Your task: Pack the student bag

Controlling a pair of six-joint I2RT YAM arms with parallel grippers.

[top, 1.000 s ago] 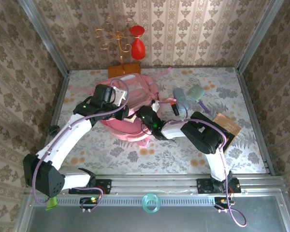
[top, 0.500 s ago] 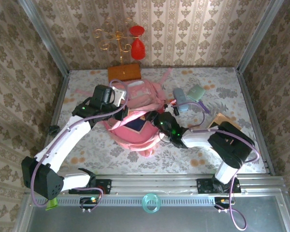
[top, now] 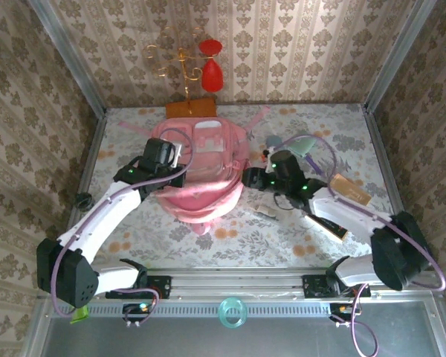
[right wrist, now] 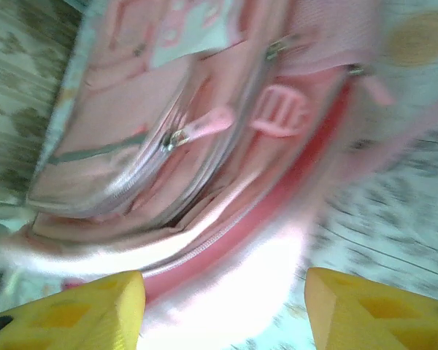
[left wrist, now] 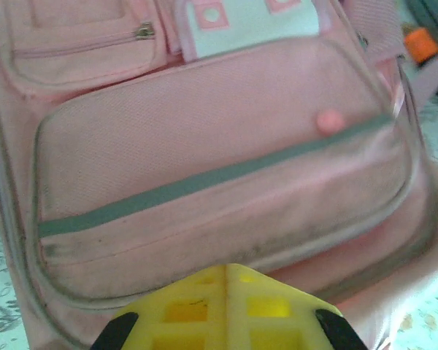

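The pink student bag [top: 208, 160] lies on the table, front pockets up and its top toward the front rail. My left gripper [top: 177, 169] rests at the bag's left side. In the left wrist view its yellow fingers [left wrist: 228, 273] are pressed together against the lower edge of the bag's front pocket [left wrist: 219, 146], with nothing seen between them. My right gripper [top: 249, 178] hovers just off the bag's right edge. Its fingers [right wrist: 66, 306] stand wide apart, facing the bag's side zippers [right wrist: 204, 146], which are blurred.
A wooden block [top: 191, 108] with a gold stand and red ornaments sits behind the bag. A green pouch [top: 306, 143], a brown book [top: 351, 188] and a small white item [top: 266, 211] lie to the right. A teal ring [top: 231, 312] sits on the front rail.
The bag, held up and open with a dark item inside, has sunk lower but still gapes open. My right arm has pulled back to the right, out of the bag. The left gripper has stayed at the bag.
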